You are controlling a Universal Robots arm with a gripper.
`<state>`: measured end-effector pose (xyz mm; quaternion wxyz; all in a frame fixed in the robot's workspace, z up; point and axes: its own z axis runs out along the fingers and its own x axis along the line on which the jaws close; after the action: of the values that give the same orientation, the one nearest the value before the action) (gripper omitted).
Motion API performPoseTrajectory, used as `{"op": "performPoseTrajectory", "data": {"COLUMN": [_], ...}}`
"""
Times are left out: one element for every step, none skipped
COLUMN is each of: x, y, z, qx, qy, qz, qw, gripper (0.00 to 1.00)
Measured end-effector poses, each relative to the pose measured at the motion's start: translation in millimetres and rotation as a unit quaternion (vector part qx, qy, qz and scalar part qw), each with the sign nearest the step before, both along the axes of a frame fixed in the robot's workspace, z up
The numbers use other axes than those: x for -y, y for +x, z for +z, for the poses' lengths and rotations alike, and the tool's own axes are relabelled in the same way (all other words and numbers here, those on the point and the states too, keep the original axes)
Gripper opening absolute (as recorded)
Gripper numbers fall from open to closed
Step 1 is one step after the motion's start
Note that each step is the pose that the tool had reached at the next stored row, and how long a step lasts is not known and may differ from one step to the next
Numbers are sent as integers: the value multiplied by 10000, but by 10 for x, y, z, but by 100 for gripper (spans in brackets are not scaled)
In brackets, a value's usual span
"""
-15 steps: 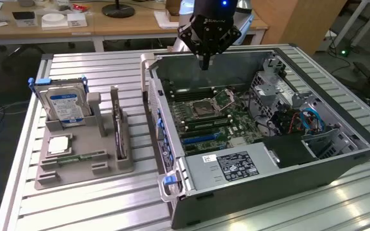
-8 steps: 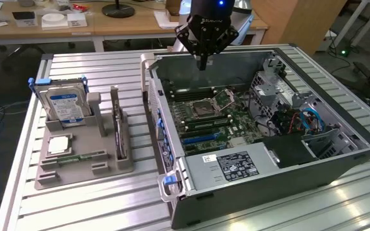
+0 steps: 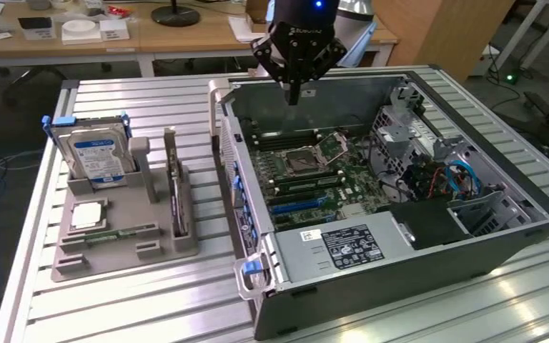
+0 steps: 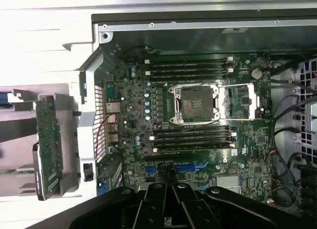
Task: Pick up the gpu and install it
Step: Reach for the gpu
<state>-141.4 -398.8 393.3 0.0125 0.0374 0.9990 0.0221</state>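
On the worktop, at nine o'clock of the open computer case, the hard drive and then the gpu stand on edge in a grey holder, while at twelve o'clock the tool hangs clenched and empty over the motherboard, well apart from the gpu.

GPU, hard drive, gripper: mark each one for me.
gpu (image 3: pixel 177 200): exterior view, on the upright card's edge.
hard drive (image 3: pixel 99 158): exterior view, on its blue label.
gripper (image 3: pixel 294 96): exterior view, between its shut fingertips.
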Motion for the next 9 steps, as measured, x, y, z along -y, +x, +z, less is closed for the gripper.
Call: {"op": "performPoseTrajectory", "data": {"x": [0,0,0,0,0,0,0,0,0], "y": [-14,-28,-42,-54,-67,-78,-90,-103,-114], "z": [0,0,0,0,0,0,0,0,0], "qx": [0,0,0,0,0,0,0,0,0], "qy": [0,0,0,0,0,0,0,0,0], "qz": [0,0,0,0,0,0,0,0,0], "qw": [10000,10000,10000,10000,10000,10000,10000,10000,10000], "gripper": [11,11,11,11,11,11,11,11,11]}}
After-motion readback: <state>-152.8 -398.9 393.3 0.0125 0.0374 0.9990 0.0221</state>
